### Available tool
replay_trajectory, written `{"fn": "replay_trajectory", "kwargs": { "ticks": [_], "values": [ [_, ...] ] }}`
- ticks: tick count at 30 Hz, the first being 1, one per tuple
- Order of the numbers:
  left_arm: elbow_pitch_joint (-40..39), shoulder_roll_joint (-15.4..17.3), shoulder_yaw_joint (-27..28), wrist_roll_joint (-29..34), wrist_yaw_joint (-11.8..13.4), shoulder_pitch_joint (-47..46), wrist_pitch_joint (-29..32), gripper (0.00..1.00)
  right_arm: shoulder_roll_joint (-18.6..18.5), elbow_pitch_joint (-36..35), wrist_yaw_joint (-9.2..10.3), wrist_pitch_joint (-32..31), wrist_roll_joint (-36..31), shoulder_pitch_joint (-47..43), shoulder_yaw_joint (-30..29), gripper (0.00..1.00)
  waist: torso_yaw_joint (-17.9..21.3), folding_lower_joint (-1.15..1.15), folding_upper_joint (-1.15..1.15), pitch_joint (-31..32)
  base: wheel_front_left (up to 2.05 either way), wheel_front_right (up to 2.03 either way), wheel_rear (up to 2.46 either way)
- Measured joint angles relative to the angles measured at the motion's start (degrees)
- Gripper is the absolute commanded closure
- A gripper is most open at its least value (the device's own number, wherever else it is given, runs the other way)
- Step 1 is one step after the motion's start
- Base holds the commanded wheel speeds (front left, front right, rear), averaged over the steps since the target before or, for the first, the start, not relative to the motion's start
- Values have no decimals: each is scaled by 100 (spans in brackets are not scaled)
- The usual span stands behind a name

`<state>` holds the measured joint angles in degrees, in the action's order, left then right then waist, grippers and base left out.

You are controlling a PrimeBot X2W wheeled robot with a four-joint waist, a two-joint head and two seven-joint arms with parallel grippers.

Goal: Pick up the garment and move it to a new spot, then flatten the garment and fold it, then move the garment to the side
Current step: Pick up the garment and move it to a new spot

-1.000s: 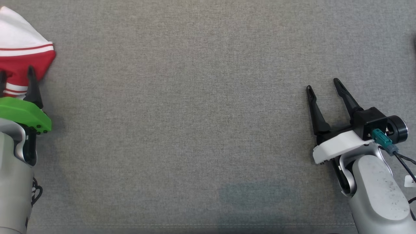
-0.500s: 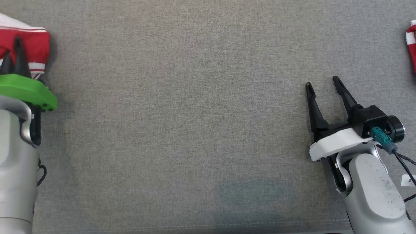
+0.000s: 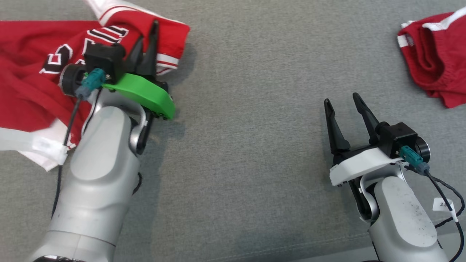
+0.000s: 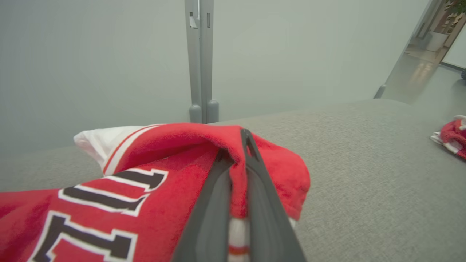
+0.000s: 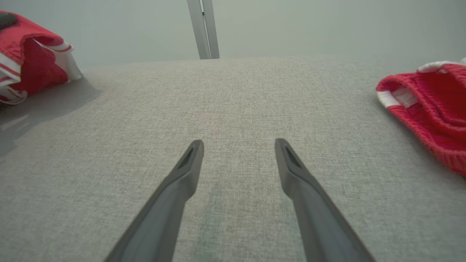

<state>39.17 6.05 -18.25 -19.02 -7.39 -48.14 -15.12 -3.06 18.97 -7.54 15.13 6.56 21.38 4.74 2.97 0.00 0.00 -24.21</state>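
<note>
The garment (image 3: 29, 83) is a red jersey with white trim and black-and-white lettering, lying crumpled at the far left of the grey fabric surface (image 3: 236, 127). My left gripper (image 3: 148, 34) is over its right edge, shut on a raised fold of the red cloth. In the left wrist view the fingers (image 4: 218, 203) pinch that fold of the garment (image 4: 164, 153) between them. My right gripper (image 3: 341, 99) hovers at the lower right, open, with nothing between its fingers (image 5: 182, 182). The jersey (image 5: 29, 62) also sits at the far left of the right wrist view.
A second red piece of clothing (image 3: 437, 54) with white trim lies bunched at the far right, and appears at the right of both wrist views (image 5: 429, 105) (image 4: 451, 134). A grey post (image 4: 200, 54) stands beyond the surface's far edge. Bare grey cloth lies between the two grippers.
My left gripper has gone from open around the jersey's edge to shut on a fold of it. The head camera has shifted, bringing both red pieces further into view. The right gripper stays open.
</note>
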Motion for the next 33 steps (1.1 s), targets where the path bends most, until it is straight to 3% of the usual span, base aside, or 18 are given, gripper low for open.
{"fn": "replay_trajectory", "kwargs": {
  "ticks": [8,14,15,16,17,23,33],
  "values": [
    [48,-279,-1105,-412,-1,-122,1,100,12,-3,0,0,319,-89,135,0,613,0,0,123,0,0,0],
    [-363,-339,-2082,-1322,-8,-241,1,100,20,-2,0,0,490,-143,315,0,1114,0,0,204,0,0,0],
    [-360,-349,-2136,-1322,-11,-282,1,81,18,7,0,0,516,-144,349,0,1189,0,0,215,0,0,0],
    [-327,-353,-2114,-1324,-11,-330,0,28,13,4,0,0,555,-143,371,0,1256,0,0,226,0,0,0],
    [-141,-347,-2026,-1289,20,-390,0,0,15,-1,0,0,603,-140,414,0,1376,0,0,245,0,0,0],
    [208,-336,-1622,-935,126,-359,-1,0,13,-9,1,0,650,-152,369,0,1453,0,0,308,0,0,0],
    [-55,-216,-485,-299,257,521,0,0,21,65,1,0,573,-196,403,0,911,0,0,516,0,0,0]
  ]
}}
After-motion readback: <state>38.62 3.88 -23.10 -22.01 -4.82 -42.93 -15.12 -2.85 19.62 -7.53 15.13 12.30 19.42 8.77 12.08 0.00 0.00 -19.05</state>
